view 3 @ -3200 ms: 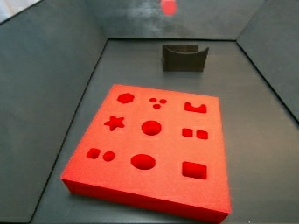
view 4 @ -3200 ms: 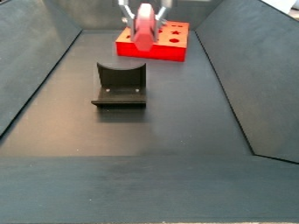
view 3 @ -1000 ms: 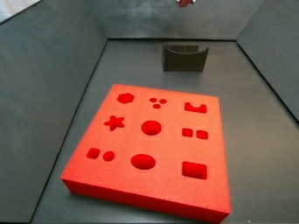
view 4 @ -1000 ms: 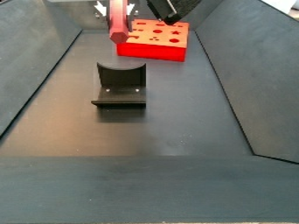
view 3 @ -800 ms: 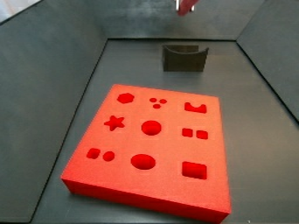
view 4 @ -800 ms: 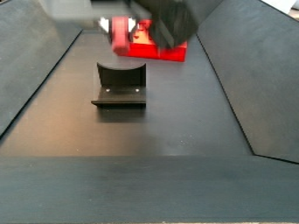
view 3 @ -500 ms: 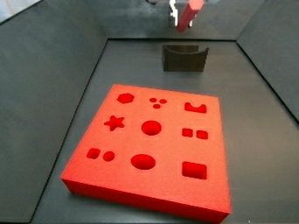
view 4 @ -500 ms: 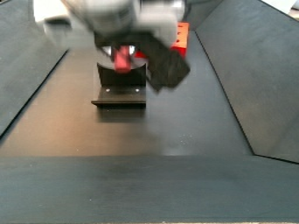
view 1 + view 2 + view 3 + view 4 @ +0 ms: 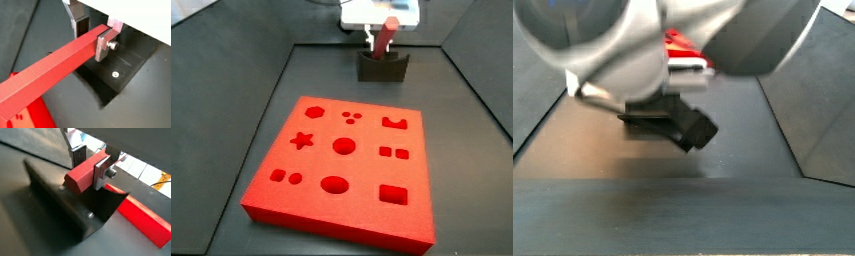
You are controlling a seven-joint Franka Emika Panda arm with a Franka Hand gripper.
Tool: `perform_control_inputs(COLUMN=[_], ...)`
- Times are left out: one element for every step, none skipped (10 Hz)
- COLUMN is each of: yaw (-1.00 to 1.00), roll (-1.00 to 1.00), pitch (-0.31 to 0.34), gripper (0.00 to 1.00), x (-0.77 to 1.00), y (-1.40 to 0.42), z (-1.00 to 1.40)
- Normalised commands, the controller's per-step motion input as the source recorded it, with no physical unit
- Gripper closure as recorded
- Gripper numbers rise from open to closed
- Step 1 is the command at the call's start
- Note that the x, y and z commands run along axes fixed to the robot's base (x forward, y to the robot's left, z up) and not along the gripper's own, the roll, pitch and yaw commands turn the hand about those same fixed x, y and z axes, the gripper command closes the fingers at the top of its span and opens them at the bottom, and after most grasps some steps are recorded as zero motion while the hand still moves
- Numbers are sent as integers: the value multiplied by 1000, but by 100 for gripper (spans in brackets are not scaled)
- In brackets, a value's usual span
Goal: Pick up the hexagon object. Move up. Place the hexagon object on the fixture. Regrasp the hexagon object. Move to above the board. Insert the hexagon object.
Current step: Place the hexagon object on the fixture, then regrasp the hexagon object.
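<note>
I have the hand (image 9: pixel 93 36) pinching the hexagon object (image 9: pixel 50 75) near one end and hovering just over the fixture (image 9: pixel 382 66) — gripped so, I judge, to leave the bar free to drop into the notch. The board (image 9: pixel 342 168) lies well apart on the dark floor — grey walls all round.

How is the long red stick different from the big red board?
The hexagon object is a slim bar; the board is a wide flat slab. The bar is clamped in the gripper above the fixture; the board lies on the floor. The board has shaped holes; the bar shows none. Both are red.
</note>
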Motion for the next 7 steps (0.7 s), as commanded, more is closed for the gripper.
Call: perform_control_inputs(yaw=[-103, -104, -101, -92, 0, -20, -12], roll=[-200, -186, -156, -132, 0, 23, 29], pitch=[29, 17, 11, 4, 0, 12, 15], gripper=[100, 100, 100, 100, 0, 0, 0], x=[167, 136, 107, 79, 0, 0, -6], y=[102, 88, 90, 67, 0, 0, 3], z=[-888, -703, -560, -550, 0, 1000, 1000])
